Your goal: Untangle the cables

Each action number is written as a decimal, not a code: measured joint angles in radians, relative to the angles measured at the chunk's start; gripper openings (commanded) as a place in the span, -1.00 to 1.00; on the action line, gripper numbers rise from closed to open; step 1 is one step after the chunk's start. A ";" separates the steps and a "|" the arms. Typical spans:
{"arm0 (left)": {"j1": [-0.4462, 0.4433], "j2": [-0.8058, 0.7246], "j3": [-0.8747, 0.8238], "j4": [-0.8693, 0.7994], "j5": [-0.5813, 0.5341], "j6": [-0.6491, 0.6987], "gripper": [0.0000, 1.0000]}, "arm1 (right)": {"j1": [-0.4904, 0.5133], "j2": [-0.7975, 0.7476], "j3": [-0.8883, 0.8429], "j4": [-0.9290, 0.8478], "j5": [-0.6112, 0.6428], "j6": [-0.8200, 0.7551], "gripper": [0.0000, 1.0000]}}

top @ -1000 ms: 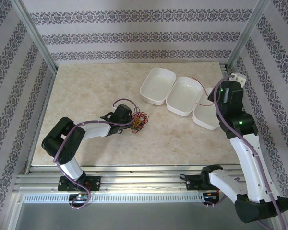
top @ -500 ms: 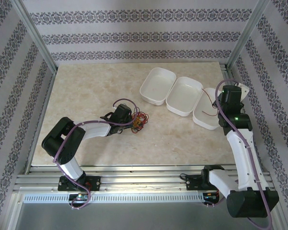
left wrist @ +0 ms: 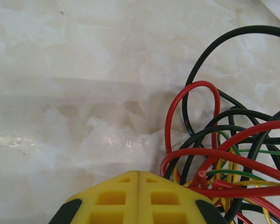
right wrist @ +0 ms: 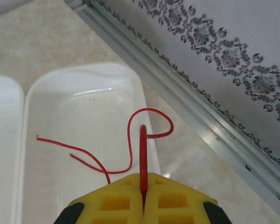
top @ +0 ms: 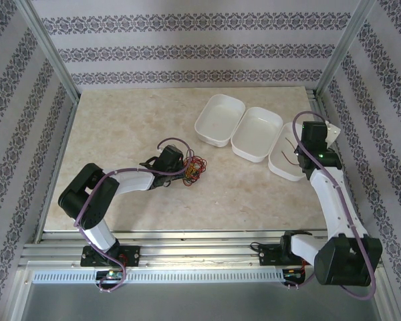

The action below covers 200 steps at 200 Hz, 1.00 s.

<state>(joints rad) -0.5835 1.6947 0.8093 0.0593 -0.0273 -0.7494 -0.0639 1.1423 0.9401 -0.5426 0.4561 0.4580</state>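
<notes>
Red thin wire (right wrist: 143, 154) is pinched between the closed fingers of the right gripper (right wrist: 142, 179), above the end white plastic tray (right wrist: 79, 70). Its curl overhangs the rim, so it could be flung out on release. Nothing is seen between the left gripper (left wrist: 138, 179) fingers, pressed together beside the tangle of red, black and yellow cables (left wrist: 224, 154), where a loop could be snagged.

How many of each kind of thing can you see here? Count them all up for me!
White trays: 3
Robot arms: 2
Tangled cable pile: 1
Loose red cable, pinched in the right tool: 1
Total: 7
</notes>
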 measured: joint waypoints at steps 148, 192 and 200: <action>0.000 0.009 0.000 0.000 0.000 0.000 -1.00 | 0.001 0.381 0.109 -0.001 -0.216 -0.156 -1.00; 0.000 0.010 0.000 0.000 0.000 0.000 -1.00 | 0.000 0.506 0.192 -0.033 -0.243 -0.187 -1.00; 0.000 0.010 0.000 0.000 0.000 0.000 -1.00 | 0.000 0.524 0.201 -0.034 -0.248 -0.194 -1.00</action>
<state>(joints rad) -0.5835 1.7050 0.8093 0.0597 -0.0273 -0.7494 -0.0639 1.6661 1.1408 -0.5770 0.2085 0.2638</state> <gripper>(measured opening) 0.044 0.064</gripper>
